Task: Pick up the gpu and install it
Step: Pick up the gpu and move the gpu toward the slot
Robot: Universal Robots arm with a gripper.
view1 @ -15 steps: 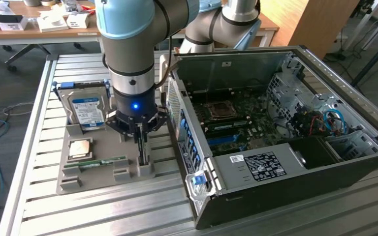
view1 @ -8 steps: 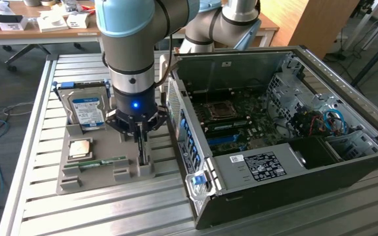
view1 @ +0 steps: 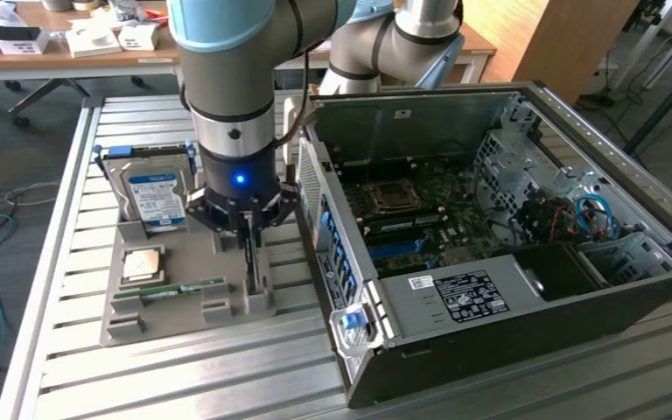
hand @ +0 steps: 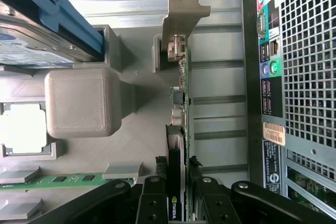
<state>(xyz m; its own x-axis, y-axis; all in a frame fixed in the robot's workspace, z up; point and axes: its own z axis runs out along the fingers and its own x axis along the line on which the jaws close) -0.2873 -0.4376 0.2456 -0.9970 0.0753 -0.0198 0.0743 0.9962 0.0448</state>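
At nine o'clock of the computer case (view1: pixel 465 297) in the exterior view, clamps the gripper (hand: pixel 177 184) partway closed onto the gpu (hand: pixel 182 74), stood on edge in the grey holder (hand: pixel 79 103), likely so both faces stay reachable.

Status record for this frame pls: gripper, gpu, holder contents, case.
gripper: shut on the gpu, fingers flanking the card
gpu pose: on edge in its slot of the gray holder, bracket at the end away from the grip
other holder items: hard drive, CPU, memory stick
PC case: beside the holder, side open, motherboard exposed
install: not done, card is outside the case
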